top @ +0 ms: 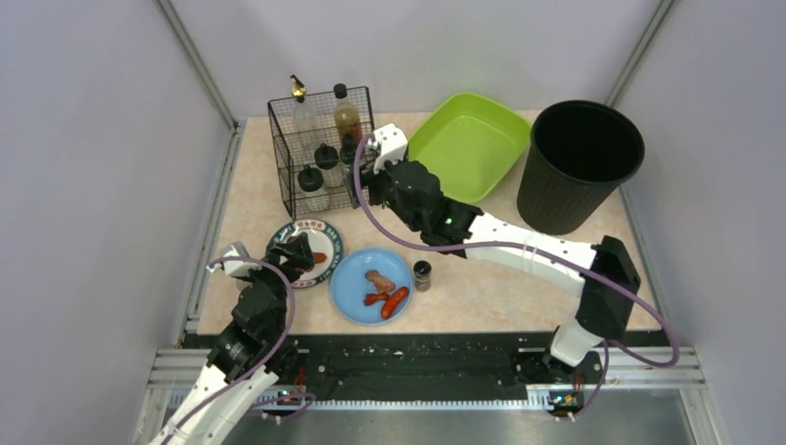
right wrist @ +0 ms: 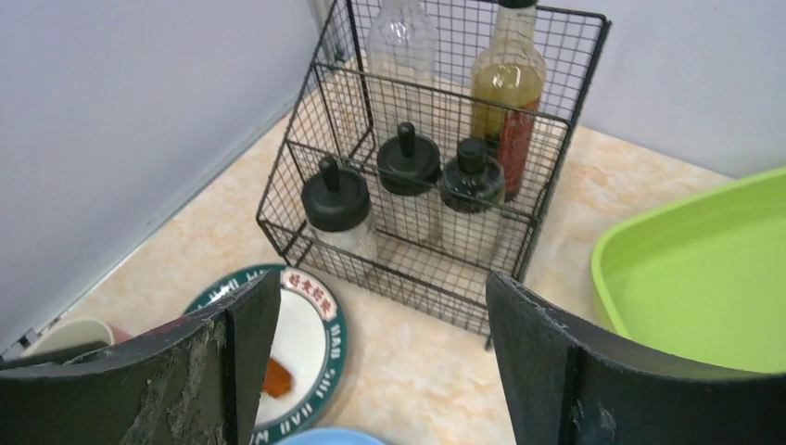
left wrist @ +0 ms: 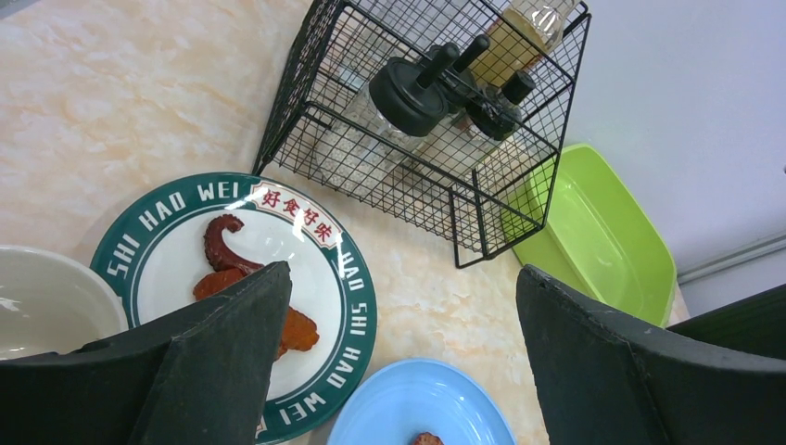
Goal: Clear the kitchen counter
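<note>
Across kitchen counter, found open room at lower right, past blue plate. Held right gripper, spread, near wire rack; hung left gripper, spread, over green-rimmed plate.

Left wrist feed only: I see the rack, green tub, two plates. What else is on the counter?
Observer: A black bin stands at the far right corner, right of the green tub.
Operator: Anything loose by the blue plate?
Observer: A small dark-lidded jar stands upright at the right edge of the blue plate.
Operator: Right hand?
Observer: The right hand is open and empty, facing the wire rack.
</note>
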Available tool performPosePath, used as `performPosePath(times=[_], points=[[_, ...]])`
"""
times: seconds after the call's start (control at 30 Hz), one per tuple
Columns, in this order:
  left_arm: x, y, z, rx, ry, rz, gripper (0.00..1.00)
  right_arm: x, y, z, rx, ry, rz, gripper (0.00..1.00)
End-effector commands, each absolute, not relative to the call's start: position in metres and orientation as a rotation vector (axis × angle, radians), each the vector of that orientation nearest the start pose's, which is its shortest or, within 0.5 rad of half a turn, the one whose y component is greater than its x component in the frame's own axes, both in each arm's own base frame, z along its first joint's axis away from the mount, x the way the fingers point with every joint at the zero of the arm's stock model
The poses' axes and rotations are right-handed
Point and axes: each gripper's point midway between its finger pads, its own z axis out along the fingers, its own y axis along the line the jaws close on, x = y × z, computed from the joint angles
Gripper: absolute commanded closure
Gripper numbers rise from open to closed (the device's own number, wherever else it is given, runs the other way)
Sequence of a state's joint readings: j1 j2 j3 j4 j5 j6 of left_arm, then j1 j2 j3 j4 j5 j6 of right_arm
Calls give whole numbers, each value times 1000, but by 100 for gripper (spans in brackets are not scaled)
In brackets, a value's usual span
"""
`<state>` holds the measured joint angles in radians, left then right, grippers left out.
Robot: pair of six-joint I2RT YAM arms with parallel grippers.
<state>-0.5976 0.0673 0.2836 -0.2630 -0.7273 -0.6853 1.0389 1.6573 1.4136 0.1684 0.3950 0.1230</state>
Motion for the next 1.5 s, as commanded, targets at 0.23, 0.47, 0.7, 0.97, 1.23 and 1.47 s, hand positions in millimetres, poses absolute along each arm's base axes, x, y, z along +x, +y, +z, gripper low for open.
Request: performPosePath(times=[0.23,0.47,0.7,0.97,1.23,1.47], points=[[225,-34,205,-624,1476,-406,5,279,350,274,-518,1770,452,21],[228,-40,202,-610,1497,-413,5,252,324,221,-542,1931,452,22],[231,-46,199,-598,1510,-427,5,235,301,185,-551,2029,419,22],[233,-52,198,-581,1528,-446,5,214,293,161,-567,2093,487,22],[233,-52,198,-578,1528,-450,5,201,297,140,-569,2138,564,22],[233,-53,197,-576,1531,-450,5,199,300,133,-570,2149,570,22]])
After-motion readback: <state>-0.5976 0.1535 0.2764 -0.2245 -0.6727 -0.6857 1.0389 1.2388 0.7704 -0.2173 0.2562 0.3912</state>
